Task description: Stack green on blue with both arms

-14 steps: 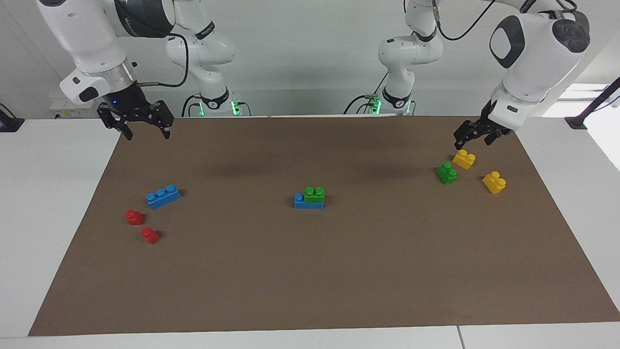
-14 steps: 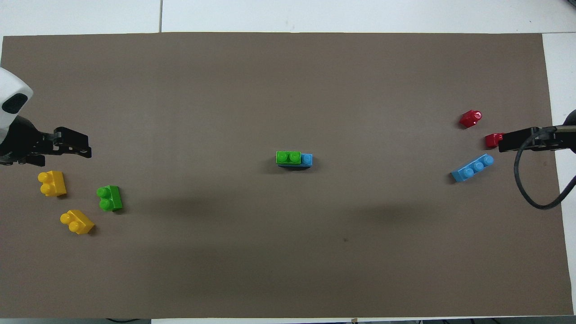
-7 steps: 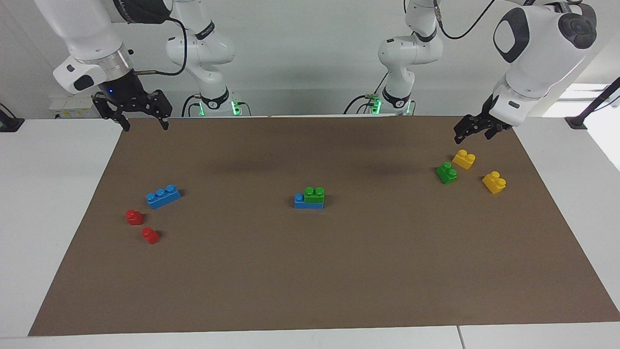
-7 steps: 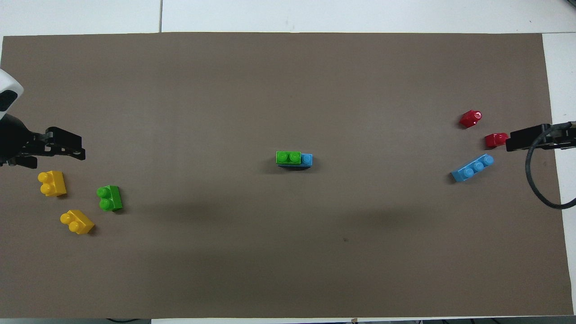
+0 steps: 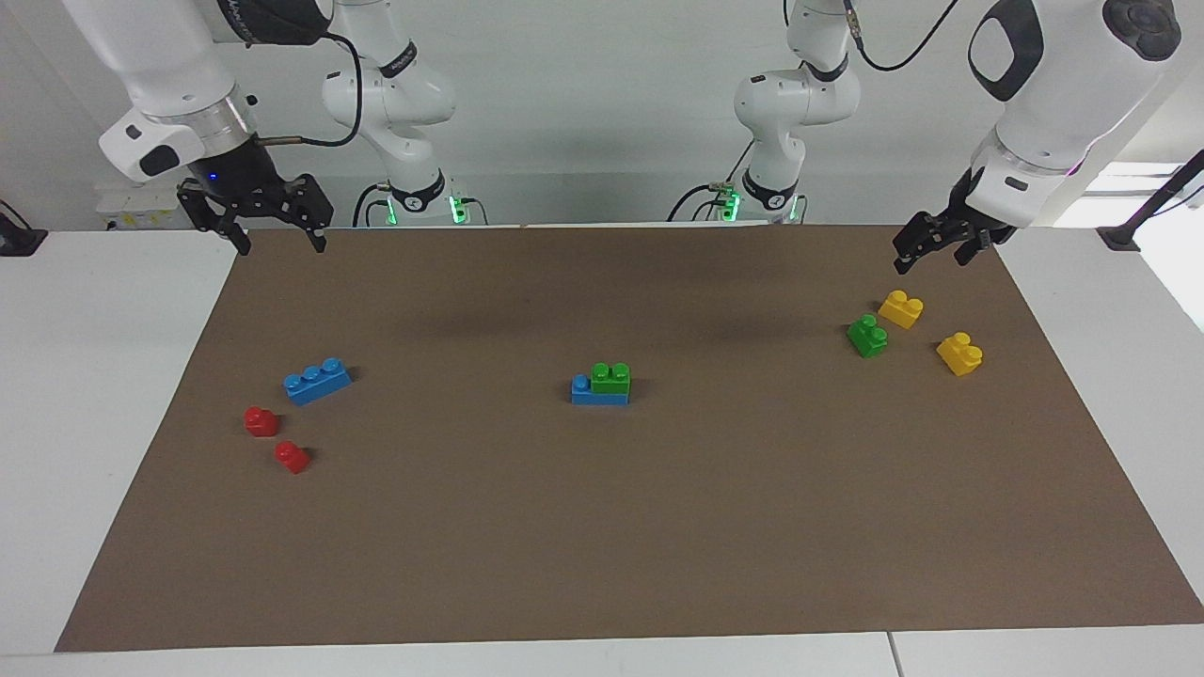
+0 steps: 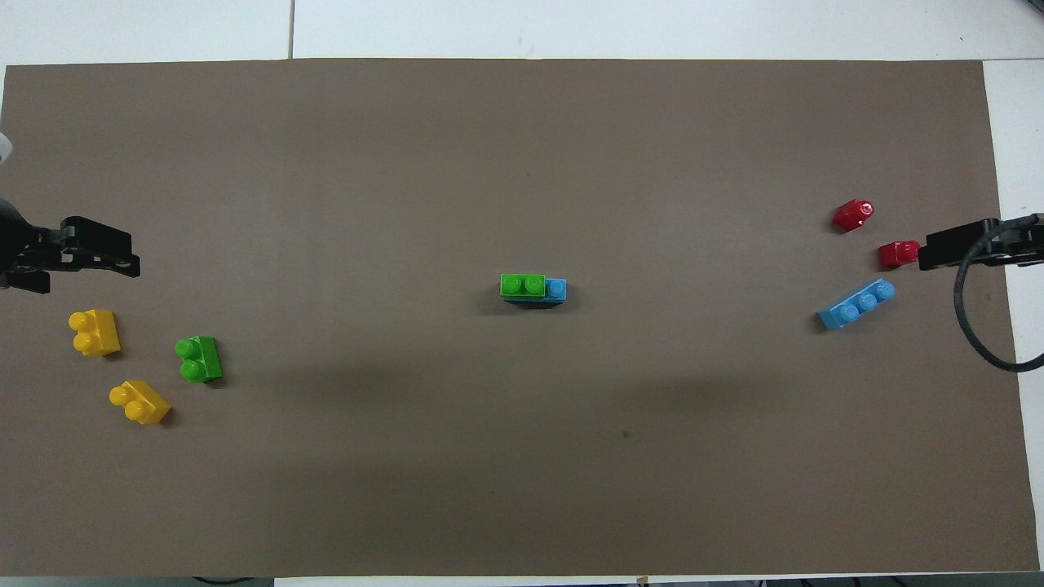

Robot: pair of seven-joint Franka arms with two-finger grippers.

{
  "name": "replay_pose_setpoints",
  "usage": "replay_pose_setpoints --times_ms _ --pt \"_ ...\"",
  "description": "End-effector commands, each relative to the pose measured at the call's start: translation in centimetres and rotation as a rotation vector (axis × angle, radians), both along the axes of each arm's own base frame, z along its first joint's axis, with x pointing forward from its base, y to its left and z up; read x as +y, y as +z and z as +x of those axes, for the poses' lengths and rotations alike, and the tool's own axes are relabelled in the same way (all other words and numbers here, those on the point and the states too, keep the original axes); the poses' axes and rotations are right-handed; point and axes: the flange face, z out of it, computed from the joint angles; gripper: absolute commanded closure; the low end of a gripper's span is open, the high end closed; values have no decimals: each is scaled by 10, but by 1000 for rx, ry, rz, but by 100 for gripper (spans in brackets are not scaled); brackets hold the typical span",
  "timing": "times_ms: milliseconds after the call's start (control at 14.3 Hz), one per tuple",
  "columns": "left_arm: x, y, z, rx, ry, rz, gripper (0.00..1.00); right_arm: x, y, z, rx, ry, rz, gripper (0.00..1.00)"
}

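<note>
At the middle of the mat a green brick [image 5: 611, 376] [image 6: 522, 284] sits stacked on one end of a blue brick [image 5: 585, 393] [image 6: 556, 289]. A second green brick [image 5: 867, 335] [image 6: 198, 359] lies loose toward the left arm's end. A second blue brick [image 5: 317, 380] [image 6: 856, 304] lies loose toward the right arm's end. My left gripper [image 5: 926, 263] [image 6: 114, 254] hangs open and empty over the mat's edge near the yellow bricks. My right gripper [image 5: 280, 246] [image 6: 938, 249] hangs open and empty over the mat's edge at its own end.
Two yellow bricks [image 5: 900, 308] [image 5: 959, 354] lie beside the loose green one. Two small red bricks [image 5: 261, 420] [image 5: 292, 457] lie a little farther from the robots than the loose blue one. The brown mat [image 5: 658, 527] covers most of the white table.
Both grippers have risen. No brick has moved.
</note>
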Motion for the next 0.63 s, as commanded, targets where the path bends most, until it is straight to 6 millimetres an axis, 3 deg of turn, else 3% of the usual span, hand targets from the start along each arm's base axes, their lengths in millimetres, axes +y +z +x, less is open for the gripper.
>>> replay_pose_setpoints --times_ms 0,557 --pt "1 4 1 3 -4 -8 0 -1 3 2 14 -20 -4 0" --pt "4 3 1 1 -33 -11 0 -1 3 1 14 -20 -4 0"
